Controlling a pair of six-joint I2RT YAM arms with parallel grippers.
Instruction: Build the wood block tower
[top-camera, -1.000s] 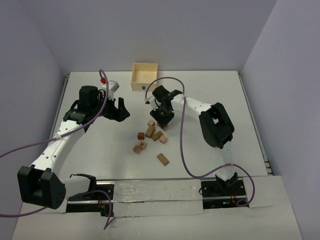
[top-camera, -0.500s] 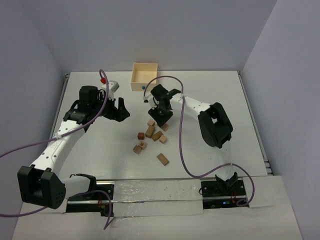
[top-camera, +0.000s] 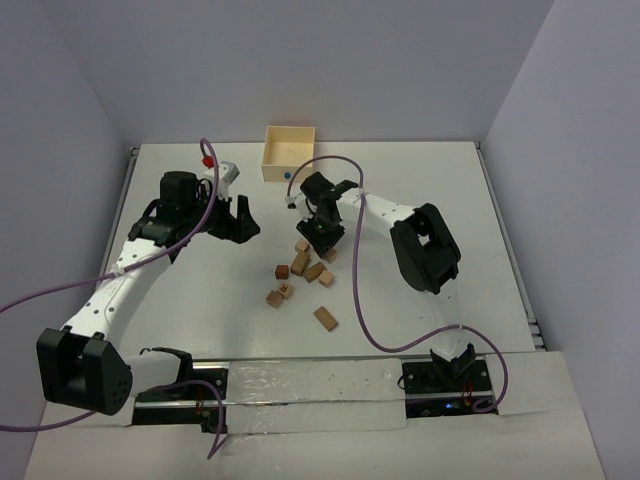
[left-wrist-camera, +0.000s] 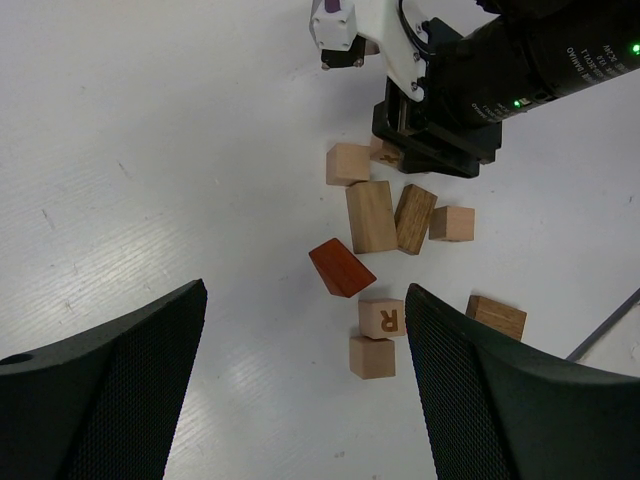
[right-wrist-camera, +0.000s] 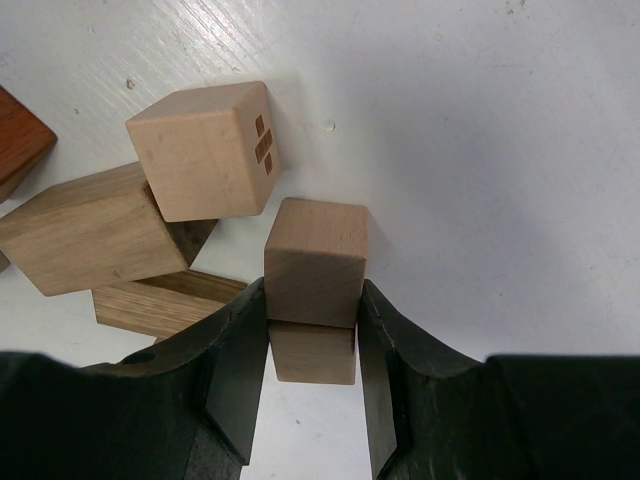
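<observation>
A pale tan wooden cube is clamped in the right tool. The left tool is held open.

Illumination is bright, even and diffuse, from overhead. The white matte table shows no hard glare, only a faint streaked sheen in the left wrist view. Shadows are soft-edged; the darkest lies under the pale tan wooden cube between the black fingers of the right gripper, which render underexposed. The left gripper has black mesh-textured fingers that appear soft; the small brown wooden blocks beyond are sharp.
</observation>
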